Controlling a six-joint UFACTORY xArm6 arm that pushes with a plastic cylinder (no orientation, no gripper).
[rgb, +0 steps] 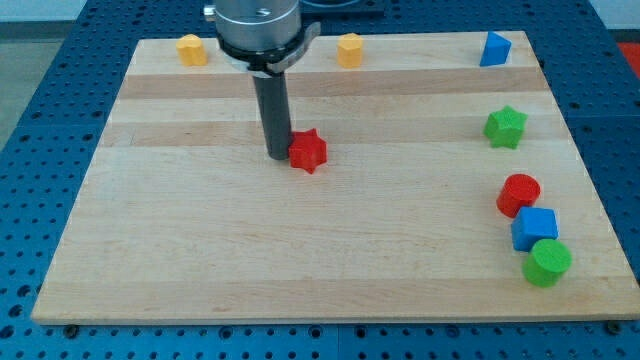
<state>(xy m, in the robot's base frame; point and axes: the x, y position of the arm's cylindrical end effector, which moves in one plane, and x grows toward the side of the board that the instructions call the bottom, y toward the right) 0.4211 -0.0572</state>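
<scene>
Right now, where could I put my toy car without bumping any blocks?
The view's left and bottom, below my tip and the red star, is bare wood. It is crowded at the view's right: red cylinder, blue cube, green cylinder.

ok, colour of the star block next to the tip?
Red: the star block sits right against my tip, clear in the camera view.

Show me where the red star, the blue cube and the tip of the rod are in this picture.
red star (309, 151), camera view, on its top face.
blue cube (535, 228), camera view, on its top face.
my tip (278, 156), camera view, at the rod's very end, against the red star's left side.
</scene>
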